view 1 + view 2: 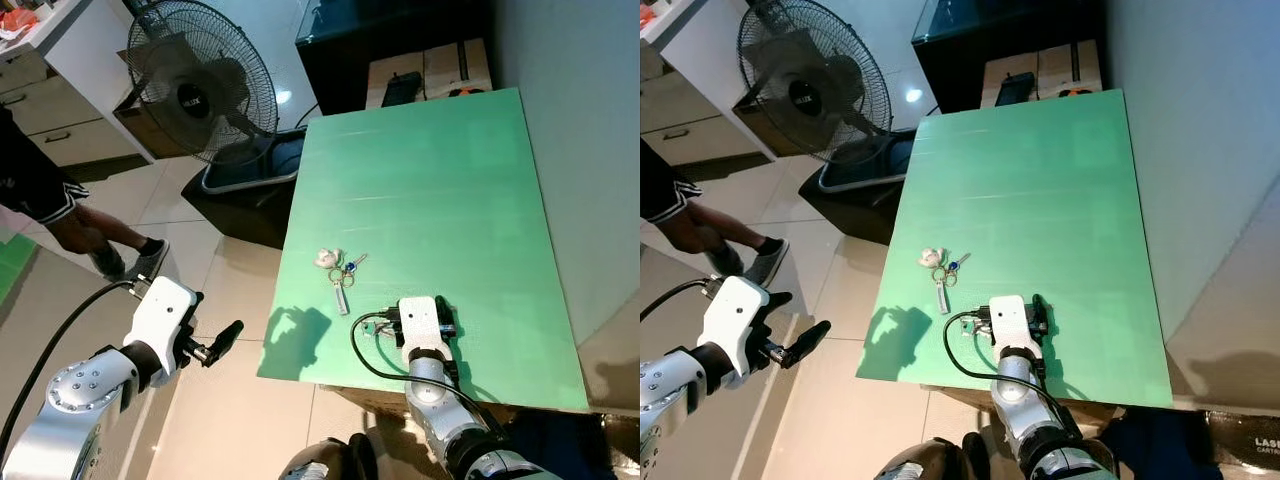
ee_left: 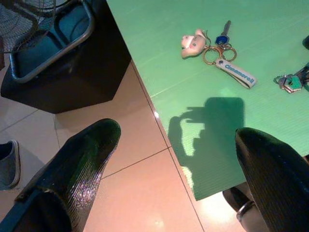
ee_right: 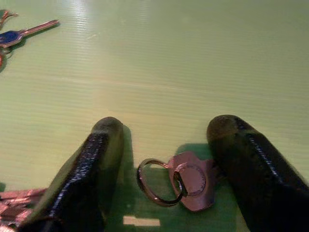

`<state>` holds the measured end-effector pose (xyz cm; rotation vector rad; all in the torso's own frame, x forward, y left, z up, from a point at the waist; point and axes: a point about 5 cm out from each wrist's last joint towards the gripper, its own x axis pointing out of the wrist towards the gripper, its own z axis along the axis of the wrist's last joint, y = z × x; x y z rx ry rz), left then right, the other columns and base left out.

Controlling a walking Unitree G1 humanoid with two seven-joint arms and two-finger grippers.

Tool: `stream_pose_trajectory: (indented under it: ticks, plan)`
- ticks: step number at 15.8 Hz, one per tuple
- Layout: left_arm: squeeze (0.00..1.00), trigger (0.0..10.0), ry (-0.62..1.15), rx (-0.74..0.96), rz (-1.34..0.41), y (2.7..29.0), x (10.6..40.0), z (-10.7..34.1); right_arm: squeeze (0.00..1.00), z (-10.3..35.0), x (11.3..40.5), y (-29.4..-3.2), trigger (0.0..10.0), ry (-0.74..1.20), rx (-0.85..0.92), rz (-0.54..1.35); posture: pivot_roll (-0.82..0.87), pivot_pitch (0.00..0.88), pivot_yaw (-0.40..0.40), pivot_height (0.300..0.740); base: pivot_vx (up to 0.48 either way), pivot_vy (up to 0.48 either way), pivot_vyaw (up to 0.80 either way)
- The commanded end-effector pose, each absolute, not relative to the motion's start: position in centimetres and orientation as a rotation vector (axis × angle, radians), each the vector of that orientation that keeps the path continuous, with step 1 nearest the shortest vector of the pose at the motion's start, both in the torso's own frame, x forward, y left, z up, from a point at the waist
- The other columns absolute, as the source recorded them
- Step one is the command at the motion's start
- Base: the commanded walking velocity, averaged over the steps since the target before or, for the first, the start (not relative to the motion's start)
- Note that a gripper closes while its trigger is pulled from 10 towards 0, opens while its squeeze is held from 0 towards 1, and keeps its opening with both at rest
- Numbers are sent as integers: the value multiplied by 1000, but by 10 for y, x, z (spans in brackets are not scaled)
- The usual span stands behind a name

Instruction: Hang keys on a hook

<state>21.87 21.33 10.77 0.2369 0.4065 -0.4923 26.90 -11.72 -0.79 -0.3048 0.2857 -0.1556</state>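
Note:
A bunch of keys [image 1: 342,270] lies on the green table [image 1: 440,180] near its front left part: a pale plush charm [image 2: 192,42], a blue-headed key [image 2: 223,36] and a white strap tag [image 2: 235,74] on rings. My right gripper [image 3: 166,130] rests low on the table near the front edge, to the right of that bunch. It is open, and its fingers [image 3: 99,159] stand on either side of a second keyring with a metal fob [image 3: 186,181]. My left gripper [image 2: 178,145] hangs open over the floor, left of the table.
A standing fan [image 1: 200,80] on a dark base [image 1: 245,190] stands at the table's far left corner. A person's legs [image 1: 95,235] are on the tiled floor at left. A dark cabinet [image 1: 400,40] is behind the table, and a wall runs along the right.

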Motion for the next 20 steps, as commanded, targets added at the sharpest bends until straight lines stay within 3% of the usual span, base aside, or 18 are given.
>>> stream_pose_trajectory:
  ticks: [1, 13, 20]
  plan:
    - [0, 10000, 434, 253, -476, 221, 217, 107, 0, -28, 249, -112, 0, 406, -284, -163, 88, 208, 398, 740, 0, 0, 0]
    - [0, 10000, 415, 144, -462, 213, 227, 100, 0, -21, 252, -111, 0, 361, -312, -204, 23, 216, 400, 740, 0, 0, 0]
    - [0, 10000, 374, 124, -477, 195, 249, 93, 0, 18, 282, -105, 0, 152, -326, -180, -39, 132, 386, 740, 0, 0, 0]
